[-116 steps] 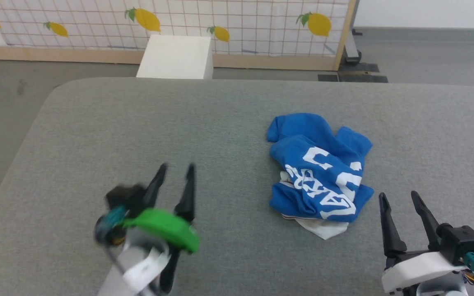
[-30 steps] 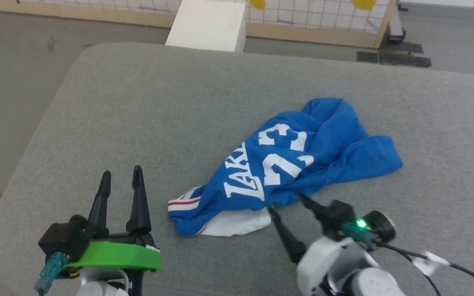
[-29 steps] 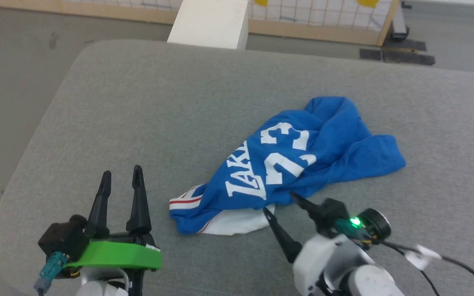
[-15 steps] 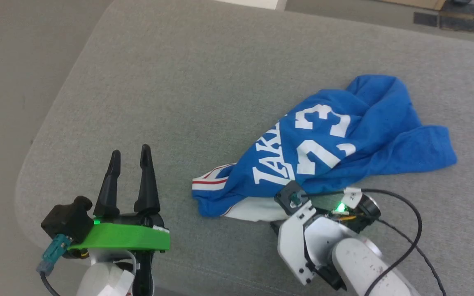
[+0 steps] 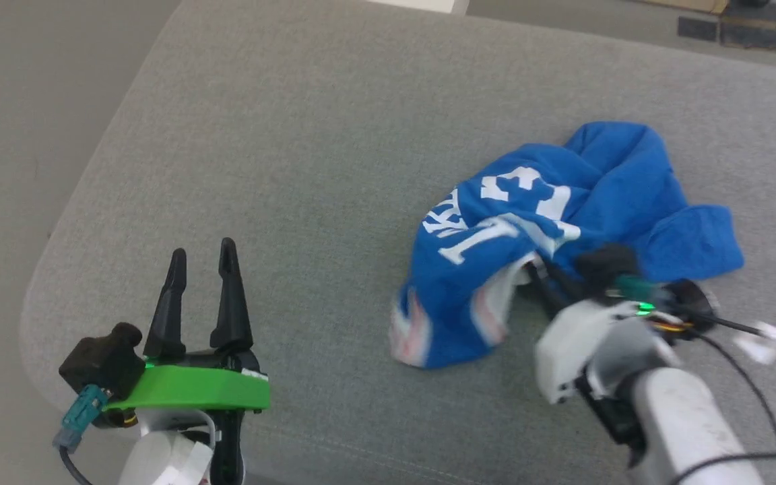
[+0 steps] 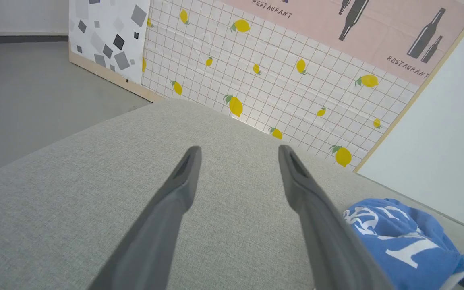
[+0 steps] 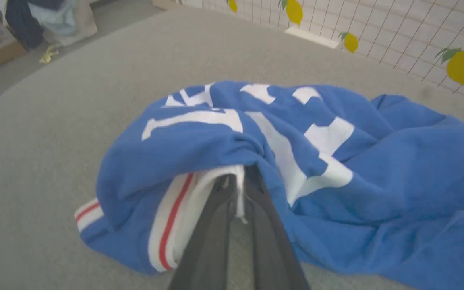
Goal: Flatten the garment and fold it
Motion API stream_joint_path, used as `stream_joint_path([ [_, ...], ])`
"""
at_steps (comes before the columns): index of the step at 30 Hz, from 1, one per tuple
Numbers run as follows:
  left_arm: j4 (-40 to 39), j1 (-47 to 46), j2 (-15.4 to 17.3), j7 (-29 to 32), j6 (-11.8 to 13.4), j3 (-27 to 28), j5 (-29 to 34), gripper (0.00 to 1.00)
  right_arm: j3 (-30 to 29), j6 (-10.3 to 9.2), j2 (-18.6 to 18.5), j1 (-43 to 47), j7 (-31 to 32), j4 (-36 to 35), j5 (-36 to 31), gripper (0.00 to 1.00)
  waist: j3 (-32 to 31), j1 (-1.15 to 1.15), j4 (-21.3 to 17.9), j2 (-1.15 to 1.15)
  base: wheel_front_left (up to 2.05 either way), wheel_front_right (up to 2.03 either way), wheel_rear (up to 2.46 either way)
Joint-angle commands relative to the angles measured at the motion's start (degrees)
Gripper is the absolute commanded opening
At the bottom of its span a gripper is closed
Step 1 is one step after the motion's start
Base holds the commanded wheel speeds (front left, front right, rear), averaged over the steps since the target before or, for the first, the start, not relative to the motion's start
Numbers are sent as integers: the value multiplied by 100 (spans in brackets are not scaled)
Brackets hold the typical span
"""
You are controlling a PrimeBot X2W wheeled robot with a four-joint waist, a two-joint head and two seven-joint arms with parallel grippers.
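The garment (image 5: pixel 620 178) lay in a crumpled heap on the right half of the grey padded worktop (image 5: pixel 294 135), far from flat. Its blue cloth was bunched over itself, and the white lettering and number were creased and partly turned under. The right gripper (image 7: pixel 238 181) had its fingers pressed together on the near edge of the heap, pinching a fold of white cloth beside the red-and-white striped trim (image 7: pixel 167 229). In the right wrist view the blue body draped over and around the fingertips. The pinched edge seemed to be held a little above the worktop, though the head view was too blurred there to be sure. The left gripper (image 5: pixel 201 250) hovered over bare worktop near the front left corner, well apart from the garment, its fingers spread wide and holding nothing.

Judged from this, the work was at the very start of flattening: one edge was in hand and no fold had begun. The next move likely called for the right arm to draw the pinched edge up and outward so the bunched layers fell open. The left gripper would then need to come across and take a second edge or corner, so the shirt could be stretched between the two and laid out. The jersey looked soft and limp, so a thin pinch could slip or catch more than one layer.
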Motion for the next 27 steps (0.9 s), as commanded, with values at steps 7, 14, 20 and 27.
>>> stream_joint_path([
  [7,100,193,-14,-26,-82,148,174,100,-1911,-9,-4,747,-528,-1111,340,0,-667,0,-683,0,0,0,0],
  [14,169,304,-14,-26,-125,146,229,100,-3908,-9,-4,1297,318,-819,-27,0,-855,0,-1019,0,0,0,0],
  [20,255,324,-14,-26,-161,118,260,100,-4389,-9,-3,1448,959,-4,-206,32,-874,0,-1168,0,0,0,0],
  [27,434,413,-14,-26,-222,29,269,100,-4118,-9,-3,1303,-623,-2,105,100,-1005,0,-1303,0,0,0,0],
])
